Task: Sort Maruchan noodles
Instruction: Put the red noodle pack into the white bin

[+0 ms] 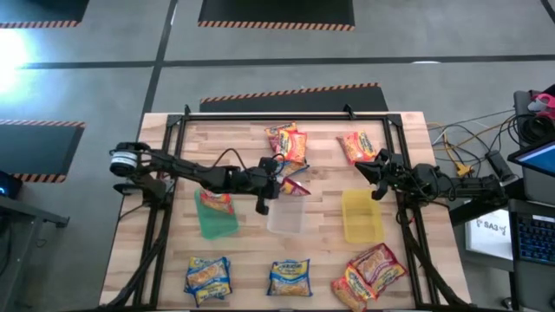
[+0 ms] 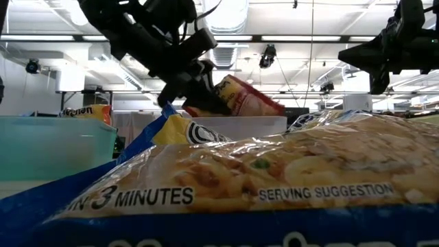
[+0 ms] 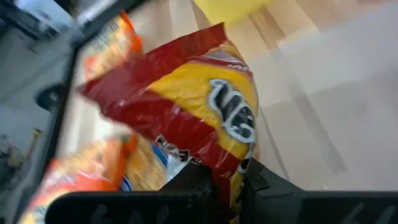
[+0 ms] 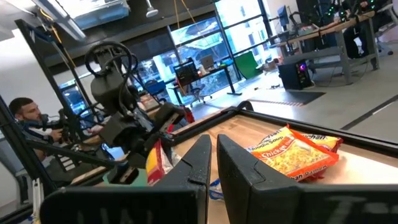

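The left hand (image 1: 279, 185), clenched on a red-pink noodle packet (image 1: 295, 187), hangs just above the clear bin (image 1: 286, 218) at mid-worktop; the right hand (image 1: 374, 173) waits shut, empty.

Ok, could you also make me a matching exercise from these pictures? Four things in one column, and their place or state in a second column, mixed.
Column A
1. green bin
2. yellow bin
3. red packet
4. right tool

Column B
a. shut, holding nothing
b. pinched in the left tool, at the clear bin
c. has an orange packet inside
d. nothing to see inside

Pairs: 1-c, 2-d, 3-b, 4-a
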`<state>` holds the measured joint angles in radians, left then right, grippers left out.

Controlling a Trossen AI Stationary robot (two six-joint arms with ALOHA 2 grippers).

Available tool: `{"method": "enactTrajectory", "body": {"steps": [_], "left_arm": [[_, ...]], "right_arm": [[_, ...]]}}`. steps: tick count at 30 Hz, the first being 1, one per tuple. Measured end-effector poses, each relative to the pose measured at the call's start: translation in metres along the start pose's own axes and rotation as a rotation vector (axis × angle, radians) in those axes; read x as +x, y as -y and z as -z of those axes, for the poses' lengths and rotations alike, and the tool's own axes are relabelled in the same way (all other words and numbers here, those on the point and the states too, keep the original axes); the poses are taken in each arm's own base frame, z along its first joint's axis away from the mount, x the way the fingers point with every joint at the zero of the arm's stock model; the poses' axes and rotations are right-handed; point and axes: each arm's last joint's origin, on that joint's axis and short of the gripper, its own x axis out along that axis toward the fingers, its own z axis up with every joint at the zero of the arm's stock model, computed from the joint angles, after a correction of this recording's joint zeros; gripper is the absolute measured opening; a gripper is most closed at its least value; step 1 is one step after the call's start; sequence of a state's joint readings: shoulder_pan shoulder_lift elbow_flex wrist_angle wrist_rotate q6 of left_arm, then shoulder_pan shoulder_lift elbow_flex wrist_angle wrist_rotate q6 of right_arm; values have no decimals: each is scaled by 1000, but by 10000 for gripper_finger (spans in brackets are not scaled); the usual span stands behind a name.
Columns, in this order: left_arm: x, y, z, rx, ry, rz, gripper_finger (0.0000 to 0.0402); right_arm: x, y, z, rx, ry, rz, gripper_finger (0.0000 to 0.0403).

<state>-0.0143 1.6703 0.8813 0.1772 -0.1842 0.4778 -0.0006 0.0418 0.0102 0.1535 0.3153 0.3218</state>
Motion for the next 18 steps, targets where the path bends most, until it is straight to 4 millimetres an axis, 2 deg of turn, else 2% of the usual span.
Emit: {"method": "enactTrajectory", "body": {"steps": [10,18], "left_arm": [[1,3,4,-87,-41,33,12],[6,4,3,-120,-49,36,64]], "right_arm": [[0,0,1,-3,-7,2,18],[0,0,1,-3,-8,2,18]]}}
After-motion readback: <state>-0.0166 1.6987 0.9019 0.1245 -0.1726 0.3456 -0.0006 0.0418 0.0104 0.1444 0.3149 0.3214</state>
